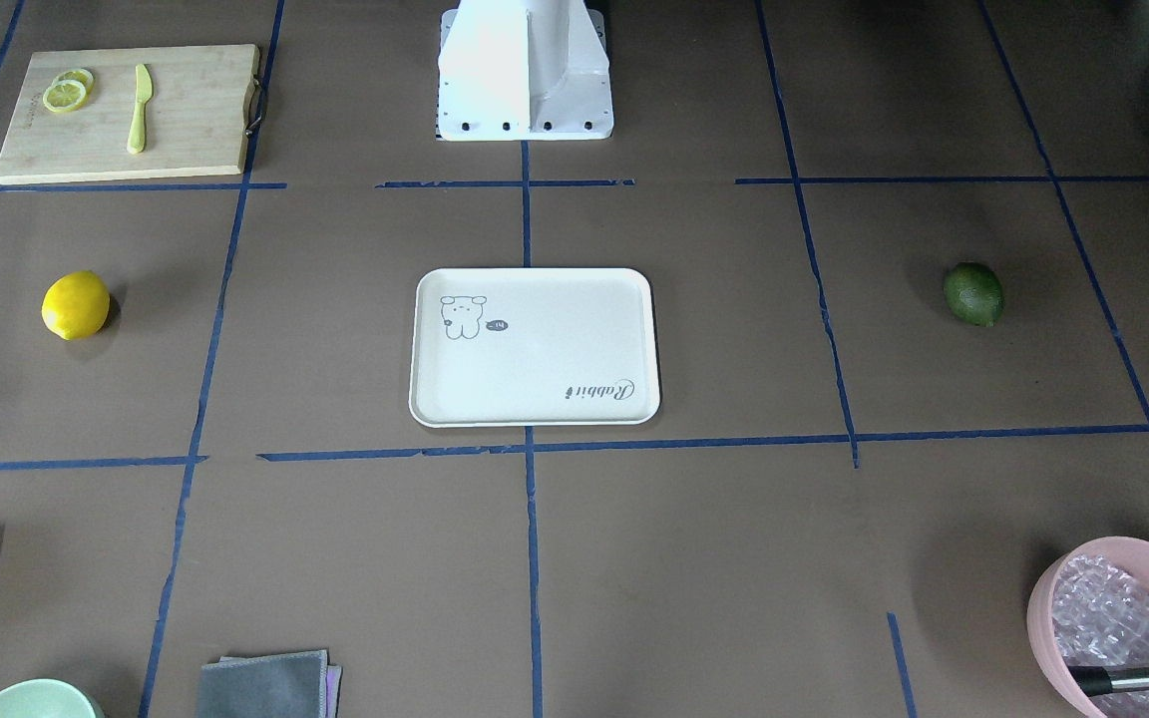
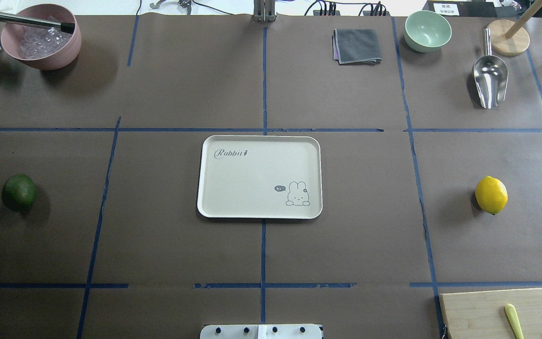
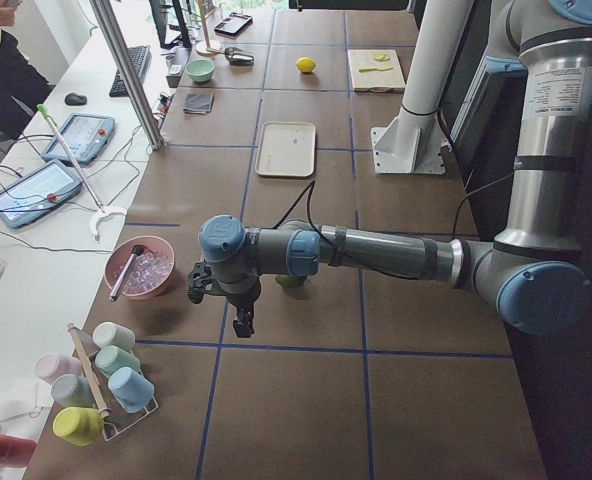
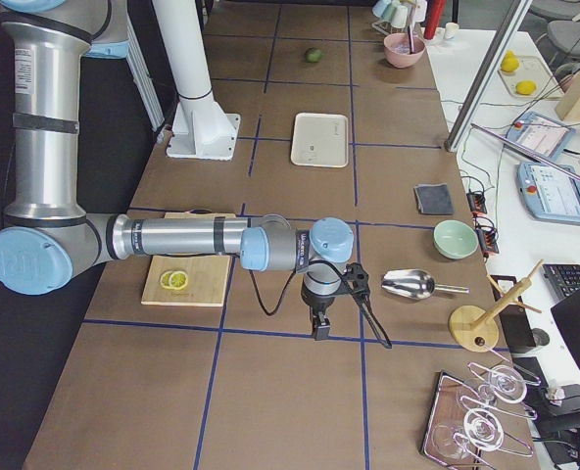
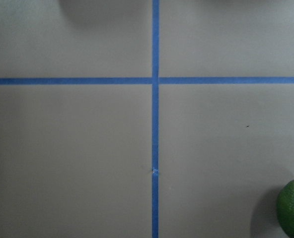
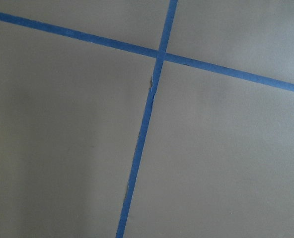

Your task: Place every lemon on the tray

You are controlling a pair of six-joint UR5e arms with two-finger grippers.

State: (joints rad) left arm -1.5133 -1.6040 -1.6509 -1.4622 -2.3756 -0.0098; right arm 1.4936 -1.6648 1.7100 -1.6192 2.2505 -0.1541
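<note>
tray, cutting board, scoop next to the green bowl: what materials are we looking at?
The tray looks like matte cream plastic or melamine, with a smooth moulded rim and printed artwork; I can't tell which. The cutting board looks like bamboo or pale wood, with strip grain showing and no gloss. The scoop is polished metal, probably stainless steel, with mirror-like reflections.

My overhead view looks forward and steeply down on the desk [image 2: 158, 235]; the front one faces back at the base [image 1: 525, 80]. Both share the tray [image 2: 259, 176]. Side views look along from either end. Wrist views sit close, pointing down; the left catches the lime [image 5: 293, 208].
</note>
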